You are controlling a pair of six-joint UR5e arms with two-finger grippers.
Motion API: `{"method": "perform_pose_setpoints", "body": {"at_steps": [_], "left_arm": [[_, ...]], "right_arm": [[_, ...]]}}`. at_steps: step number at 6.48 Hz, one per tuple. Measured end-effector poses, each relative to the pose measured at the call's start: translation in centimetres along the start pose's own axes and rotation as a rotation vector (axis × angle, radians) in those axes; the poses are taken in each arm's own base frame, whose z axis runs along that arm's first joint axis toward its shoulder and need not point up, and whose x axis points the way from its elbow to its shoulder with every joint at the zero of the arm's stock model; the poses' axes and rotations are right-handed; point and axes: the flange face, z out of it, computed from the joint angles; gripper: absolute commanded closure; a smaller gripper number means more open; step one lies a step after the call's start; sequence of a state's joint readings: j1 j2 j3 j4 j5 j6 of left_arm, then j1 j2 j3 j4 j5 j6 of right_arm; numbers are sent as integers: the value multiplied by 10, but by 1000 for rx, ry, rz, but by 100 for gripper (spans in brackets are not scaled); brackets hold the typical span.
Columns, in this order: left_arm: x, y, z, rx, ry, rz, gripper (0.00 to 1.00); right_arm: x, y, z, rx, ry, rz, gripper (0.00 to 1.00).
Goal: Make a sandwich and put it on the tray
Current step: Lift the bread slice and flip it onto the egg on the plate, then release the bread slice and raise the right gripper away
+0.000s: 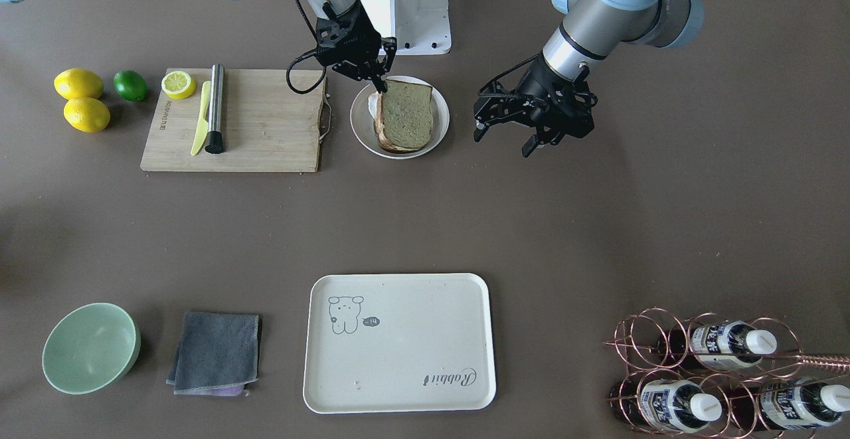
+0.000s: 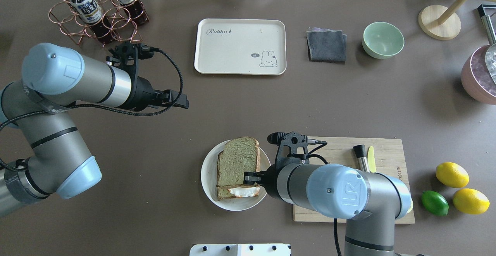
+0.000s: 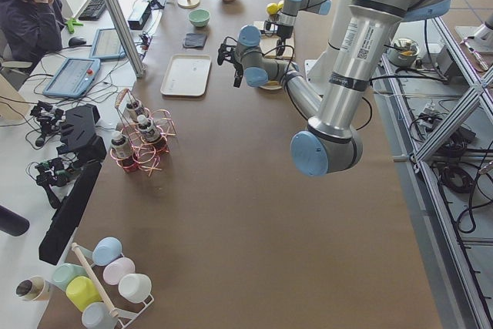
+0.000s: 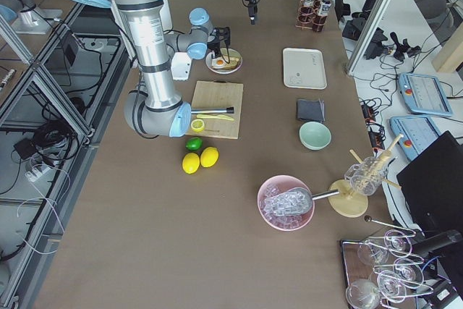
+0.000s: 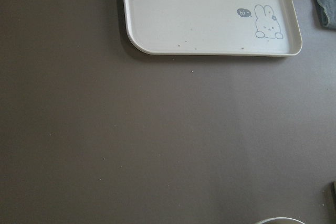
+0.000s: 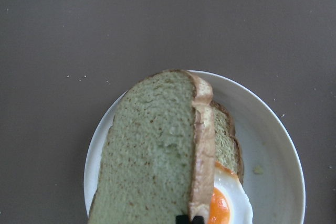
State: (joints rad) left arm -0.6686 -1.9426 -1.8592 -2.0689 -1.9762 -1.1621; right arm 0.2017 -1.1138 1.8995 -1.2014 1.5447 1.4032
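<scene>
Brown matte worktop [image 1: 597, 226]. Near the robot: round white plate [image 1: 362, 135], wooden cutting board [image 1: 265, 127] just beside it on robot's right. Past the board, two lemons [image 1: 78, 84] [image 1: 86, 114] touching or nearly so, lime [image 1: 130, 85] near them. Far side, well apart from the plate: cream tray [image 1: 412, 333] lying flat; grey folded cloth [image 1: 216, 351] beside it, then pale green bowl [image 1: 89, 347]. Copper wire bottle rack [image 1: 637, 333] at far corner on robot's left. Pink bowl [image 2: 474, 74] and round wooden stand base [image 2: 439, 22] at robot's right end.
</scene>
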Motion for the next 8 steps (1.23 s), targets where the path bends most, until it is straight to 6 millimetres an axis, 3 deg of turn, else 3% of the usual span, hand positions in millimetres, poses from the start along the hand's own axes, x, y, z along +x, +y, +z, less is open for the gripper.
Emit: {"method": "perform_pose_setpoints", "body": {"at_steps": [5, 6, 8], "left_arm": [[4, 2, 2, -4, 3, -3, 2], [5, 2, 2, -4, 5, -7, 2], [8, 2, 2, -3, 8, -8, 2]], "right_arm": [[13, 3, -2, -11, 4, -59, 100], [19, 2, -3, -9, 10, -60, 4], [31, 3, -6, -3, 21, -56, 0]]}}
